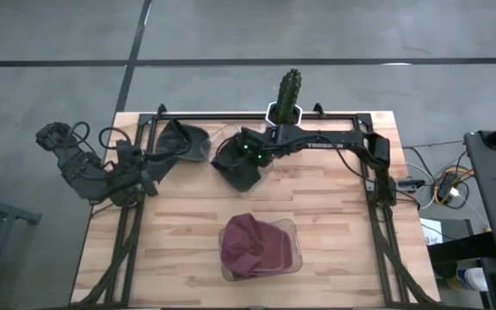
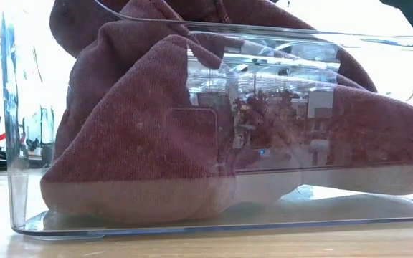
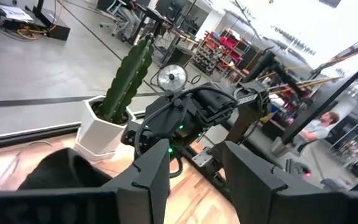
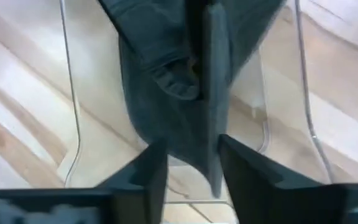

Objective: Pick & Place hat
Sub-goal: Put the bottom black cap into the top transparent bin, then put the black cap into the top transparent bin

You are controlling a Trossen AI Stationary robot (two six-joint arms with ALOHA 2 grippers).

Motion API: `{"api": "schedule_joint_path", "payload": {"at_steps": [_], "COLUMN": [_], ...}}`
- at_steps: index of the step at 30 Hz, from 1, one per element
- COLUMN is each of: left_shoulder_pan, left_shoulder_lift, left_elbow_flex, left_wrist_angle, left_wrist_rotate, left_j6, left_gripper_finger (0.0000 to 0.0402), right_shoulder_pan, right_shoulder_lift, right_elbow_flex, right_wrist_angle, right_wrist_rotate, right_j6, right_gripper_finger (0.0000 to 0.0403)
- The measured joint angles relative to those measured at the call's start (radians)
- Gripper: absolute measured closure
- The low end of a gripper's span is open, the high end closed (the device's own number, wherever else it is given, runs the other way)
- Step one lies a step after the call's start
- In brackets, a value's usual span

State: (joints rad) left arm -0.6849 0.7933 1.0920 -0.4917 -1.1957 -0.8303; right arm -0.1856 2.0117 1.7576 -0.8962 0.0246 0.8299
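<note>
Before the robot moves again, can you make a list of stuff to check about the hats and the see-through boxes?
1. Right gripper has the dark grey cloth hat between its fingers: ok.
2. That hat hangs over the clear plastic bin at the back: ok.
3. Maroon cloth hat sits inside the front clear plastic bin: ok.
4. Left gripper is open, holding nothing: ok.
5. Second dark cloth hat is ready near the left arm: ok.
6. Grey hat touches the bin floor: cannot tell.

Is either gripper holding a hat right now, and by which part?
The right gripper is letting go of a fold of the dark hat over a clear bin; which part is unclear. The left gripper is open, holding nothing.
</note>
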Motion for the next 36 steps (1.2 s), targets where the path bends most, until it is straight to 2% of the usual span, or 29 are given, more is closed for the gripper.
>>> {"api": "schedule_joint_path", "payload": {"at_steps": [5,10,14,18,22,32,36], "left_shoulder_pan": [0.002,0.026,0.079,0.202,0.355,0.752,0.868], "left_shoulder_lift": [0.002,0.001,0.001,0.014,0.044,0.215,0.309], "left_elbow_flex": [0.000,0.000,0.000,0.000,0.000,0.000,0.000], "left_wrist_angle": [-0.082,-0.203,-0.385,-0.552,-0.639,-0.654,-0.662], "left_wrist_rotate": [0.001,0.034,0.168,0.378,0.579,0.934,0.952], "left_j6": [-0.013,-0.092,-0.239,-0.315,-0.215,0.233,0.337], "left_gripper_finger": [0.0260,0.0260,0.0260,0.0260,0.0260,0.0260,0.0260], "right_shoulder_pan": [0.009,0.034,0.054,0.077,0.096,0.149,0.171], "right_shoulder_lift": [-0.015,-0.070,-0.109,-0.141,-0.143,-0.150,-0.153], "right_elbow_flex": [0.017,0.051,0.055,0.056,0.055,0.055,0.055], "right_wrist_angle": [0.001,0.005,0.051,0.109,0.145,0.150,0.146], "right_wrist_rotate": [-0.049,-0.051,-0.046,-0.045,-0.044,-0.081,-0.110], "right_j6": [-0.005,-0.032,-0.058,-0.063,-0.066,-0.052,-0.053], "right_gripper_finger": [0.0196,0.0163,0.0156,0.0161,0.0167,0.0166,0.0165]}}
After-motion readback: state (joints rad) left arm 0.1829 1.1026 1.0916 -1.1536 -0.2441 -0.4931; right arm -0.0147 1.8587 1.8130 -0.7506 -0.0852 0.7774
